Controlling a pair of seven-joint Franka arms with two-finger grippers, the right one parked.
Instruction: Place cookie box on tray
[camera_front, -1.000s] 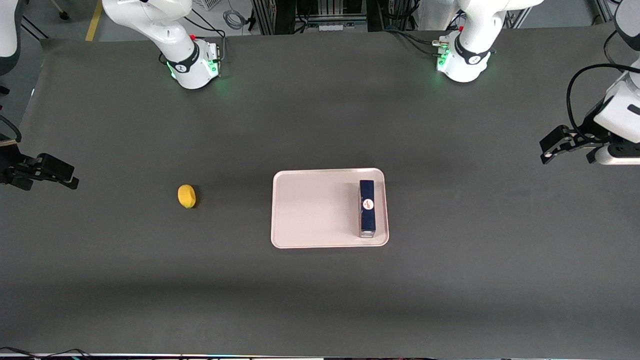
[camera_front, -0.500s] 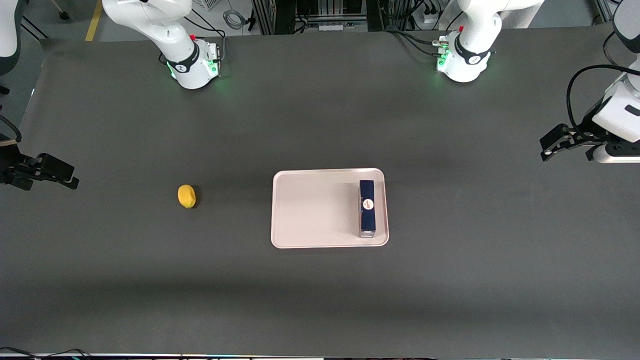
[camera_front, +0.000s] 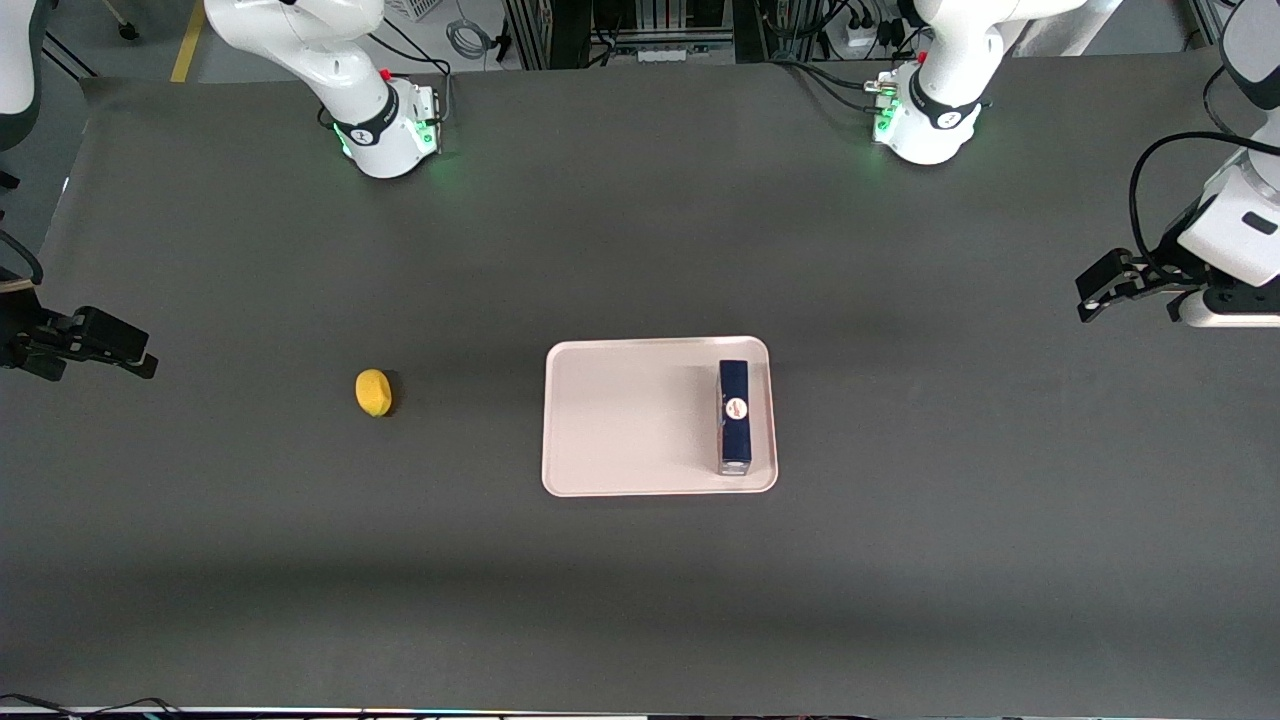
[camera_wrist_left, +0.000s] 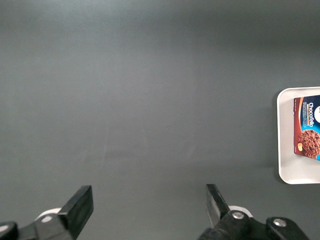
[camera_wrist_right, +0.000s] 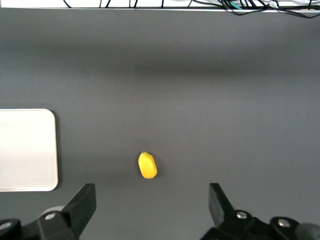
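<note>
Wrist view's edge cuts off the tray (camera_wrist_left: 287, 170) and cookie box (camera_wrist_left: 308, 127) (logo half gone), and the gripper (camera_wrist_left: 147, 210) shows fingertips only, spread w/ nothing between.

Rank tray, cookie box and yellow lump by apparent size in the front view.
1. Tray
2. Cookie box, lying on the tray
3. Yellow lump

Gripper is open, off at the working arm's end.

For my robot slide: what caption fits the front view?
Cookie box lies on the pink tray; the open claw hangs far off, empty.
</note>
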